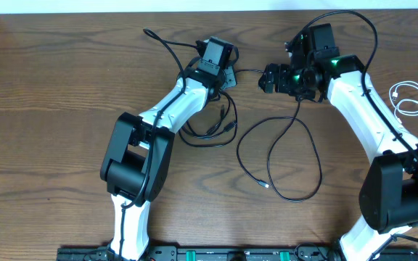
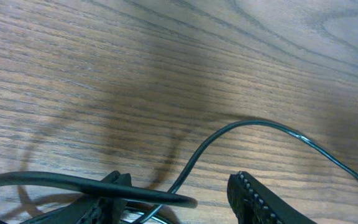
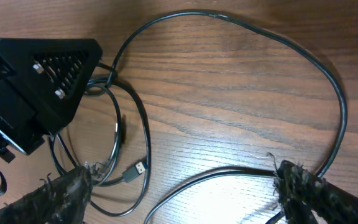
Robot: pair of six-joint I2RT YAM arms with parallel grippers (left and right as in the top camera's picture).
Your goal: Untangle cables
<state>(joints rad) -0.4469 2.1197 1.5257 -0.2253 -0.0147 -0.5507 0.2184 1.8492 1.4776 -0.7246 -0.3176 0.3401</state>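
Left tool is released, jaws about half apart; a thin black strand runs through the gap unpinched and arcs off toward its right. Right tool is released, jaws wide, nothing held; a strand passes just beside its right finger. Key relation: the tangled coils with the USB plug lie under the left arm just beside the left tool, so left is nearer. The open loop sprawls on the bench nearer the right arm. The strand between the tools runs roughly left-to-right. The white cable lies well apart at far right, looks free. Probable next move: left pinches, right pulls along that axis.
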